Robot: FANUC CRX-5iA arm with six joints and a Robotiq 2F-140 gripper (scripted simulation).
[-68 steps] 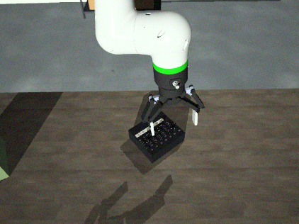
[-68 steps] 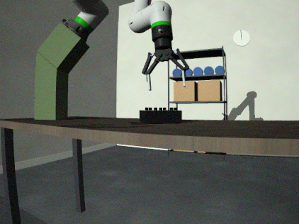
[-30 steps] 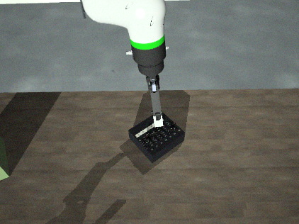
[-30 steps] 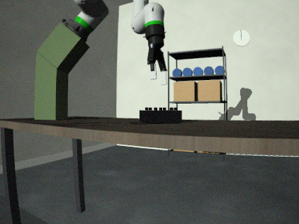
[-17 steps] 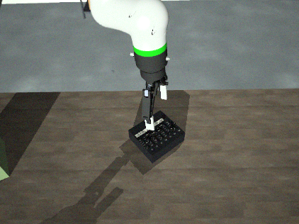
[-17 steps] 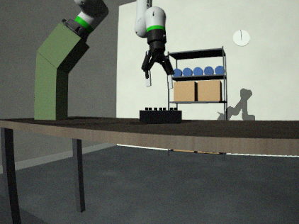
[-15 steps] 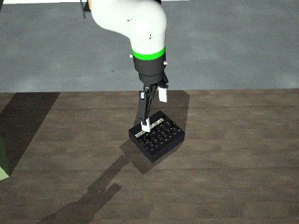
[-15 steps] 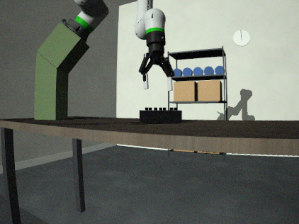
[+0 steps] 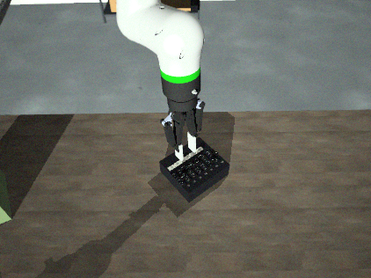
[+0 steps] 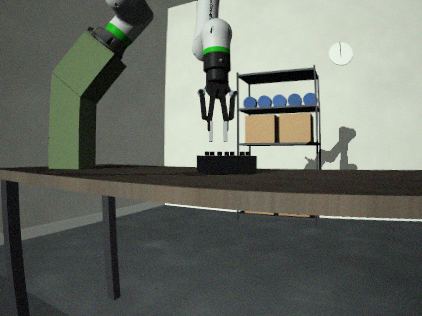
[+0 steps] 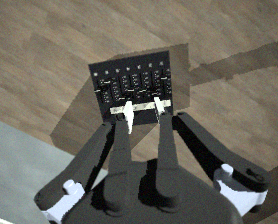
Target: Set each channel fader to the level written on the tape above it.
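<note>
The black lighting desk (image 9: 194, 170) stands flat on the wooden table, turned at an angle. It also shows in the exterior view (image 10: 226, 164) and in the wrist view (image 11: 132, 90). A white tape strip (image 11: 140, 108) runs along the desk edge nearest the fingers, and several fader caps (image 11: 131, 86) sit at different heights in their slots. The writing on the tape is too small to read. My gripper (image 10: 217, 139) hangs straight down a little above the desk's tape edge, not touching it. Its fingers are drawn in to a narrow gap with nothing between them.
A green block (image 10: 75, 108) carries the arm's base at the table's left. A shelf with boxes and blue objects (image 10: 278, 113) stands behind, off the table. The table's far edge (image 9: 264, 111) runs just behind the desk.
</note>
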